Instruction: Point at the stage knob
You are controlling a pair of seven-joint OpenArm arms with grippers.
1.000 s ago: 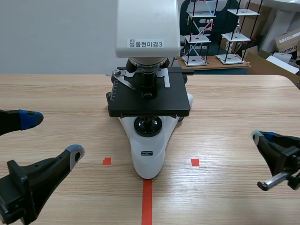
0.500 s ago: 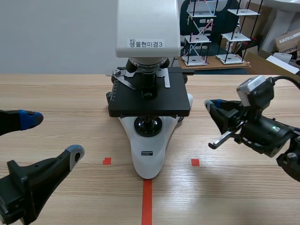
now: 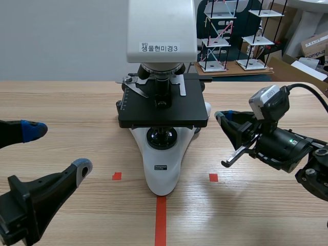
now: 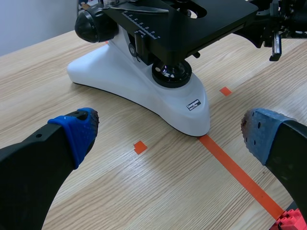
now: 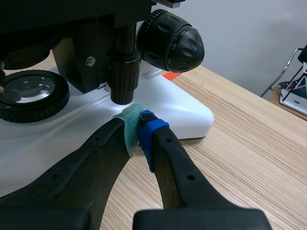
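Observation:
A white microscope (image 3: pixel 162 165) with a black stage (image 3: pixel 163 108) stands mid-table. Its stage knob (image 5: pixel 123 72), a black ribbed stem, hangs under the stage's right side, beside the large black focus knob (image 5: pixel 172 42). My right gripper (image 3: pixel 222 117) is shut on nothing, and its tip (image 5: pixel 139 120) lies just below and in front of the stage knob, a small gap away. Low at the near left, my left gripper (image 3: pixel 57 148) is open and holds nothing. In the left wrist view the microscope (image 4: pixel 144 86) stands ahead of the left gripper (image 4: pixel 170 132).
The lamp lens (image 5: pixel 29 93) sits in the white base beside the right gripper's tip. Rod-and-shelf models (image 3: pixel 218 38) and cardboard boxes (image 3: pixel 313 46) stand behind the table. Bare wood lies on both sides of the microscope.
My right arm swung left from the near right toward the microscope's right side, then crept a little closer to the stage. The left arm has not moved.

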